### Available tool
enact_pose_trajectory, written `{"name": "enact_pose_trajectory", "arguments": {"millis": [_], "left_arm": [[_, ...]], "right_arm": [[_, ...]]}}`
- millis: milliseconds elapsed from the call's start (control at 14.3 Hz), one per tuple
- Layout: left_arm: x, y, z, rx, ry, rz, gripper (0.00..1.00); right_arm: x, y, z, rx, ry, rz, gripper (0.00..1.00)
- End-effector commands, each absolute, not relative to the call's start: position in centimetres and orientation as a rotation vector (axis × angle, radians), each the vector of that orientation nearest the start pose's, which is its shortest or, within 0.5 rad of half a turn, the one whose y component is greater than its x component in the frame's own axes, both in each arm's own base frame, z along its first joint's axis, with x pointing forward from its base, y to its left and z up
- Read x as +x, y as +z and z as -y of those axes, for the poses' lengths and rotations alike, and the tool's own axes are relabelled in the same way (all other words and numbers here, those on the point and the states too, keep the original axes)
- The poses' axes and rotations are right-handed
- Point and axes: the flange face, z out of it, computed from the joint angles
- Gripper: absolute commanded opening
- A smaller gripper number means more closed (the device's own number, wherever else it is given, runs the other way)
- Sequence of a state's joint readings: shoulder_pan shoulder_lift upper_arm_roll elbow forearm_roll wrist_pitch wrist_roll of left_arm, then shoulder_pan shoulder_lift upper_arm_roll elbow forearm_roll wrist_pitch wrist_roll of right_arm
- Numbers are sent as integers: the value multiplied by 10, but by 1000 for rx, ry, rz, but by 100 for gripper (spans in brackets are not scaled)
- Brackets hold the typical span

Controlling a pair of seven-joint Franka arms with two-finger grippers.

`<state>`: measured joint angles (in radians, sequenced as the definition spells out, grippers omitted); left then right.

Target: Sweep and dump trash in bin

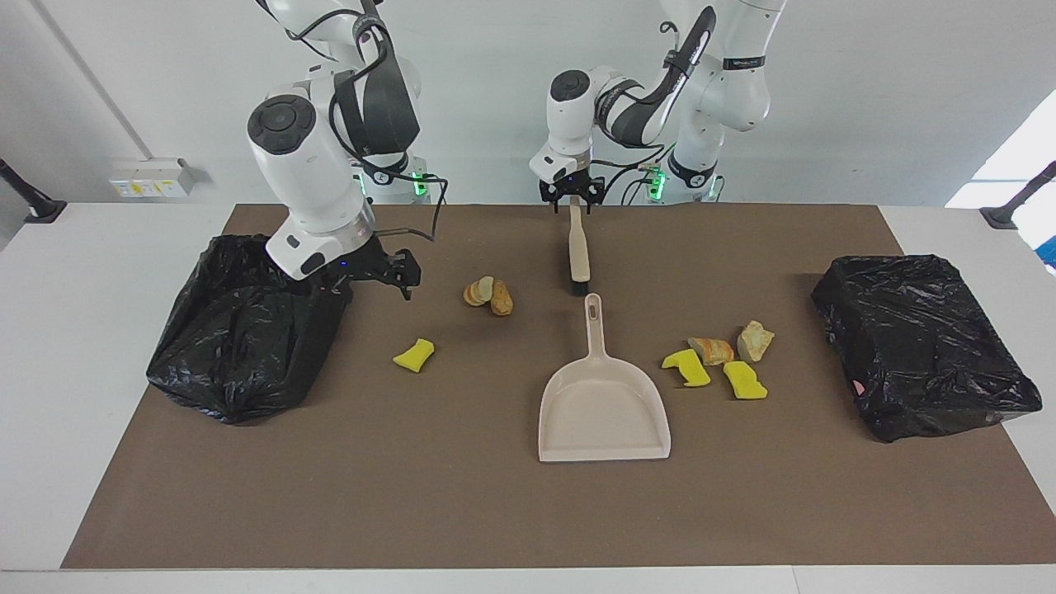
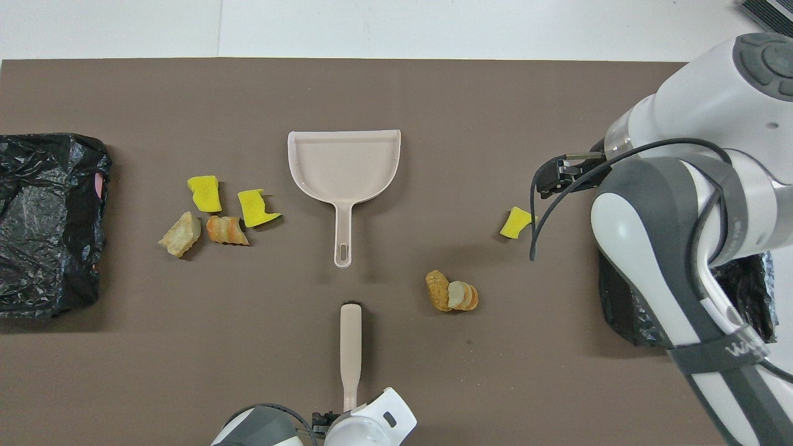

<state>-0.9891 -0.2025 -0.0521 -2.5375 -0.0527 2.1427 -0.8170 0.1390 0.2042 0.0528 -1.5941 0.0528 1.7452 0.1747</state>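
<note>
Scraps number seven: three yellow chunks and four tan pieces. One chunk (image 1: 413, 355) lies below the right end effector (image 1: 405, 275), which hangs spread and holds nothing, just beside a black bag (image 1: 243, 330). Two tan pieces (image 1: 489, 295) touch each other between that end effector and the brush (image 1: 578, 247). The other four scraps (image 1: 718, 360) cluster beside the dustpan (image 1: 603, 408), toward the left arm's end of the worktop (image 1: 66, 272).

The left end effector (image 1: 571, 198) sits at the brush's handle tip, fingers drawn in on it. The brush lies on the mat (image 1: 462, 503), bristle end near the dustpan handle but apart from it.

Brush, dustpan and mat are one each; the bags are two, the second (image 1: 920, 342) at the left arm's end. Bare mat lies wide past the dustpan's mouth, out to the mat edge.

The overhead view hides the left end effector under its wrist and hides much of the near bag under the right arm; the facing view shows both.
</note>
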Motion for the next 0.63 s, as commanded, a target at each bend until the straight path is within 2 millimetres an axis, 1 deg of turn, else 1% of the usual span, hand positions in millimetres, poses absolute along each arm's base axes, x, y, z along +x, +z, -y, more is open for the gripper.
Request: {"name": "enact_pose_trajectory", "arguments": {"millis": [0,70,280,420,561], "left_arm": [[222,354,358,-2972,246,-315,0],[225,358,358,-2971,250,-322,0],[228,362,355,-2962,265,-338,0],[234,362,352,-2971,260,-321,0],[233,361,350,-2982,249,-320,0]], "right_arm": [[605,508,-127,-3077,91,-5,100],[605,509,-128,-3077,87,-1,100],[604,508,-130,-3077,84,2,100],[604,509,-130,-3077,84,4,100],[604,507,-130,-3077,87,1,100]]}}
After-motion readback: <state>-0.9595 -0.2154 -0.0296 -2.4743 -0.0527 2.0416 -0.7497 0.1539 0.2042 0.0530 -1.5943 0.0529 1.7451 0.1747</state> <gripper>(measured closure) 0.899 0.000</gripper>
